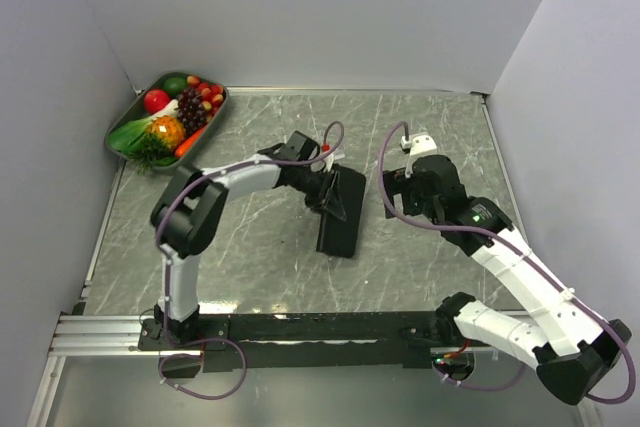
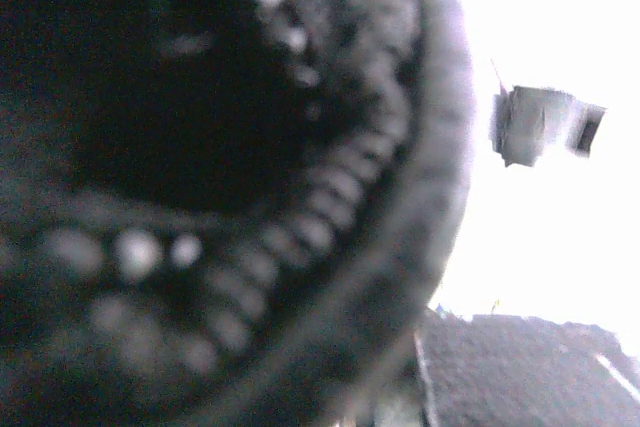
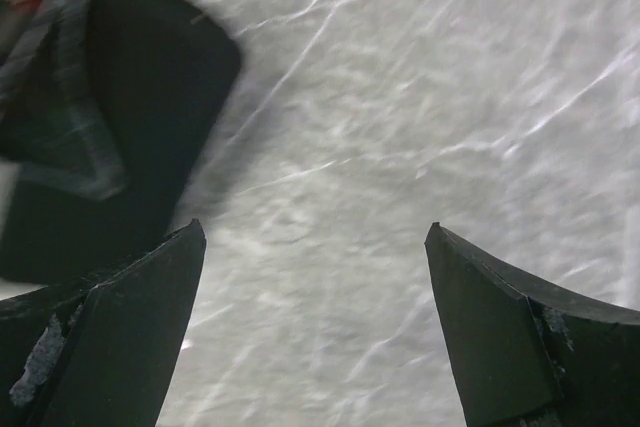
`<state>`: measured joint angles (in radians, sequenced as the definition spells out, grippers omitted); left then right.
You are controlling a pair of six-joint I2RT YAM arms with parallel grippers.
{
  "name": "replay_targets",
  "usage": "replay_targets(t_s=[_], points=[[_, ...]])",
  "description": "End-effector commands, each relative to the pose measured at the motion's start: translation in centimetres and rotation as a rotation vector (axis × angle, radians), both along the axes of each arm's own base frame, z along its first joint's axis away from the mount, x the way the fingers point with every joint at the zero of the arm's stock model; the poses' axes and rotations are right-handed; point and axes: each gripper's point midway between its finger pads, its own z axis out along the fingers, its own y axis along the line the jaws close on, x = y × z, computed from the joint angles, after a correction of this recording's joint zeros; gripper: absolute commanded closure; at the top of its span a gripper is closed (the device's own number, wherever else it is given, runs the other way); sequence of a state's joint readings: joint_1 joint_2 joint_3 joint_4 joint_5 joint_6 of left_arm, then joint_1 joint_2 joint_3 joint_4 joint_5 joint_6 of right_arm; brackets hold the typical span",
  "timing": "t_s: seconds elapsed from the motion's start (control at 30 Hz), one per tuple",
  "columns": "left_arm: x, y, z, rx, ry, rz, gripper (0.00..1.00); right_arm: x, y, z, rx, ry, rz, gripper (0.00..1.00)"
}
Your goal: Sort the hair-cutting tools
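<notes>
Black pouch (image 1: pixel 342 219) at left fingers (image 1: pixel 319 190) mid-table; fruit tray (image 1: pixel 125 127) in far-left corner.

A grey marbled desk (image 1: pixel 250 267) is seen between pale walls. In the upper left of the frame a metal tray (image 1: pixel 113 137) is filled with fruit and vegetables, among them a red apple (image 1: pixel 157 100) and dark grapes (image 1: pixel 190 107). Near the centre a black pouch (image 1: pixel 340 232) is laid lengthwise. Its upper end appears to be gripped and slightly raised by the left gripper (image 1: pixel 326 185), which is reached in from the left. The right gripper (image 1: pixel 393 199) is held just right of the pouch, apart from it. The 2 arm bases are bolted to a black rail (image 1: pixel 320 327) at the bottom.
</notes>
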<state>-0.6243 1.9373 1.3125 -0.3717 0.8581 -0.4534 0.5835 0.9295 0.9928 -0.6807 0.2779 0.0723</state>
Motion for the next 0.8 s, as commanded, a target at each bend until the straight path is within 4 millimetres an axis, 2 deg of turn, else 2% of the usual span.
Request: replay_targets(t_s=[0.0,0.07,0.1,0.17,0.2,0.3,0.33,0.4,0.43,0.5,0.63,0.67,0.7,0.73,0.77], points=[[5.6,-3.5,1.6,-0.078,-0.024,0.085,0.99,-1.5,1.6,-1.8,0.141,0.153,-0.054,0.00],[7.4,-4.4,2.3,-0.108,-0.032,0.103,0.99,-2.1,2.4,-3.0,0.177,0.213,-0.049,0.00],[7.7,-4.7,1.3,-0.099,0.001,0.109,0.99,-2.2,2.6,-3.3,0.189,0.220,-0.043,0.00],[8.7,-5.2,1.2,-0.087,0.006,0.123,0.96,-2.8,2.9,-4.0,0.201,0.244,-0.029,0.00],[9.0,-5.3,0.0,-0.067,0.016,0.130,0.95,-2.9,2.8,-4.2,0.200,0.249,-0.031,0.00],[9.4,-4.9,-1.5,-0.003,0.022,0.155,0.79,-3.0,2.3,-4.4,0.192,0.246,-0.053,0.00],[10.0,-4.6,-2.0,0.035,0.002,0.181,0.67,-3.0,2.3,-4.5,0.190,0.244,-0.055,0.00],[9.9,-3.9,-2.7,0.087,-0.001,0.192,0.59,-3.1,2.3,-4.8,0.185,0.255,-0.057,0.00],[10.2,-3.6,-3.2,0.116,-0.016,0.212,0.49,-3.0,2.3,-4.9,0.186,0.261,-0.062,0.00],[10.1,-2.8,-3.3,0.159,-0.019,0.234,0.40,-3.0,2.5,-5.1,0.196,0.276,-0.072,0.00],[10.7,-0.7,-4.2,0.276,-0.052,0.303,0.29,-2.9,3.0,-5.5,0.201,0.309,-0.079,0.00],[10.9,-0.3,-3.2,0.278,-0.072,0.318,0.28,-2.9,3.0,-5.5,0.198,0.316,-0.083,0.00],[10.7,0.4,-3.4,0.299,-0.074,0.333,0.18,-2.8,3.0,-5.6,0.197,0.321,-0.086,0.00],[10.9,1.2,-3.1,0.315,-0.082,0.359,0.15,-2.7,3.1,-5.5,0.194,0.328,-0.090,0.00],[11.6,2.1,-1.7,0.330,-0.129,0.406,0.11,-2.6,3.1,-5.5,0.193,0.329,-0.095,0.00]])
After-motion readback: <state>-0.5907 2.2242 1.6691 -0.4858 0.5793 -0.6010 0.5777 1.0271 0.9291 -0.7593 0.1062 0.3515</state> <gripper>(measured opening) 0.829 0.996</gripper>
